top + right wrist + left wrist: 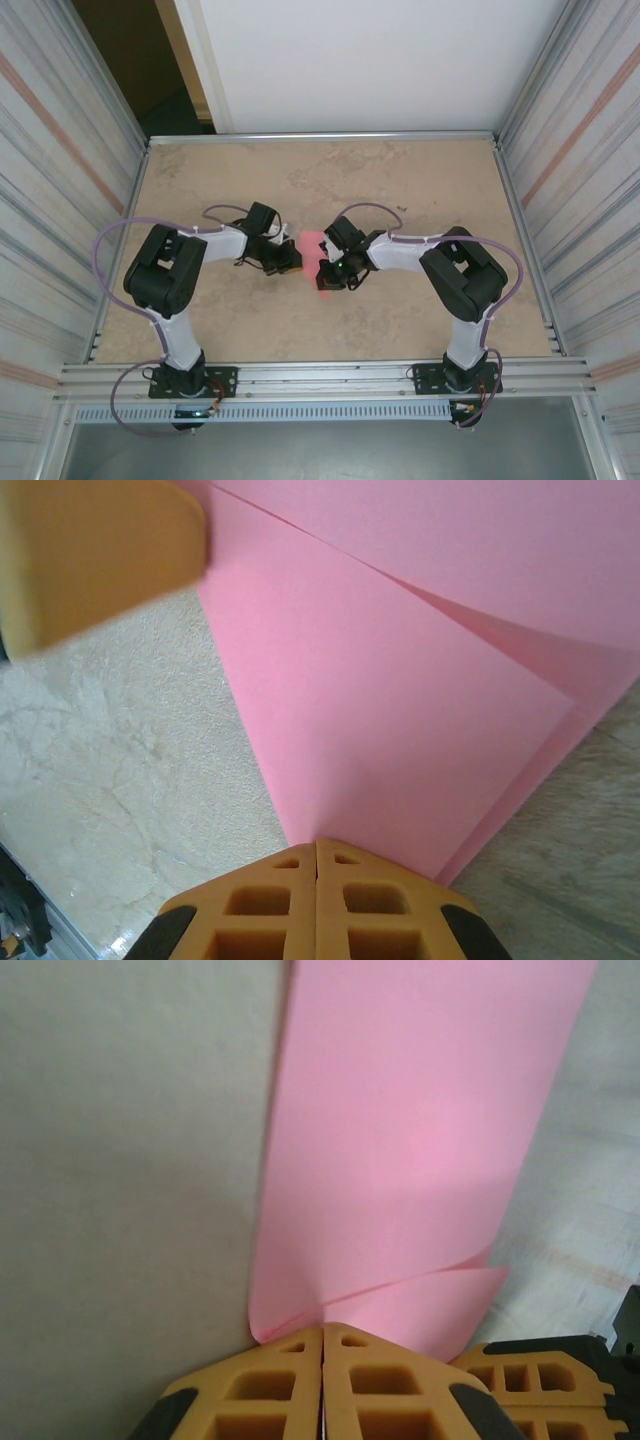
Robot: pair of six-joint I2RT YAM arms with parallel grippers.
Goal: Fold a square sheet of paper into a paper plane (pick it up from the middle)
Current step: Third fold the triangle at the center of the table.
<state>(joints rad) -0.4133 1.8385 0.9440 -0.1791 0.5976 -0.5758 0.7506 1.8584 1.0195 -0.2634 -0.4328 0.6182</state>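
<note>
The pink sheet of paper (314, 247) lies between the two grippers on the middle of the table. It is doubled over, with overlapping layers and a loose flap (440, 1300) near the left jaws. My left gripper (322, 1330) is shut on the paper's edge, and it sits left of the sheet (290, 258). My right gripper (316, 842) is shut on another edge of the paper (400, 700), from the right (332, 272). Each wrist view catches the other gripper's orange fingers (90, 550) close by. A paper plane shape is not finished yet.
The beige tabletop (400, 180) stretches behind and beside the arms. Corrugated walls (60, 170) close in both sides, and a metal rail (320, 378) runs along the near edge. The two grippers are within a finger's length of each other.
</note>
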